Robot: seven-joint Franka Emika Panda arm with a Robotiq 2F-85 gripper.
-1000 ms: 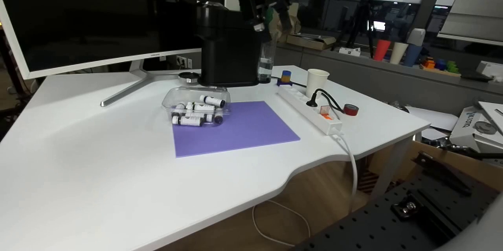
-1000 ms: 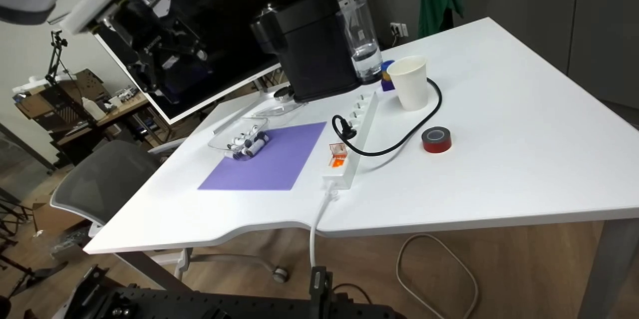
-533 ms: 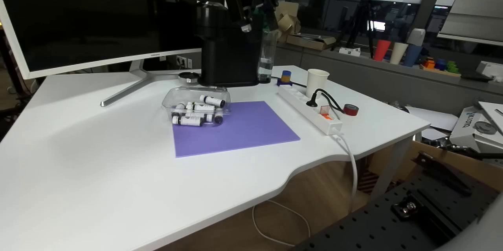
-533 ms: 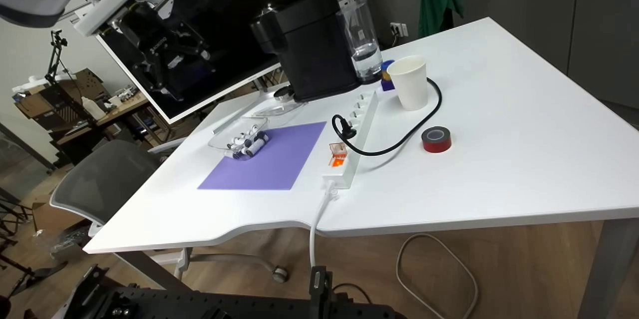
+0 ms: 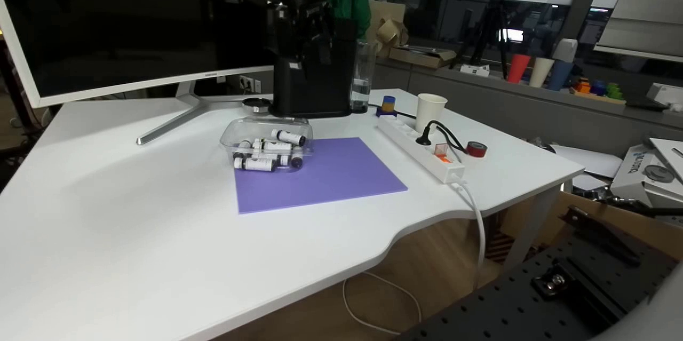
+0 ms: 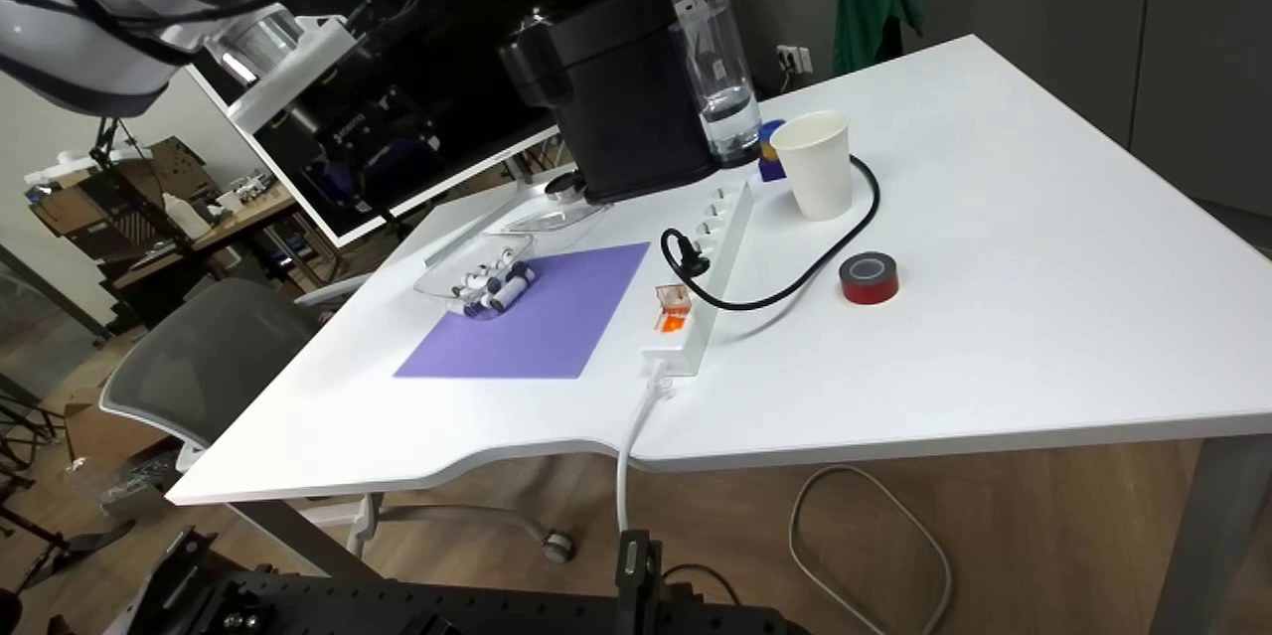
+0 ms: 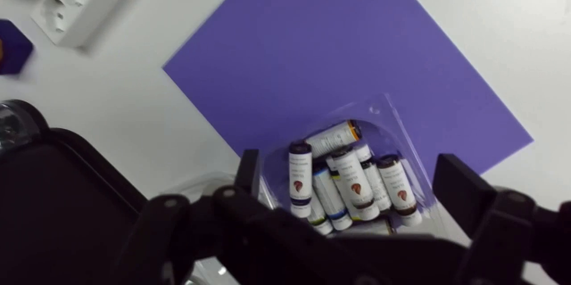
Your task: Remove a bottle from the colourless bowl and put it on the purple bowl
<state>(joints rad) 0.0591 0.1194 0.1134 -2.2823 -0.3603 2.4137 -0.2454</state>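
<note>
my claw (image 7: 352,181) hung spread above the colourless bowl (image 7: 378,107). inside, a bottle (image 7: 351,177) lay aslant, white end (image 7: 370,212) toward the wrist view's bottom edge; label (image 7: 354,180): brown emblem (image 7: 356,188), print illegible. monitor (image 5: 133,21): no legible brand.

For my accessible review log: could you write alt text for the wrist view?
Small bottles lie heaped in a clear container, framed by the open gripper. The container partly overlaps a purple mat; a white power strip shows at upper left.
</note>
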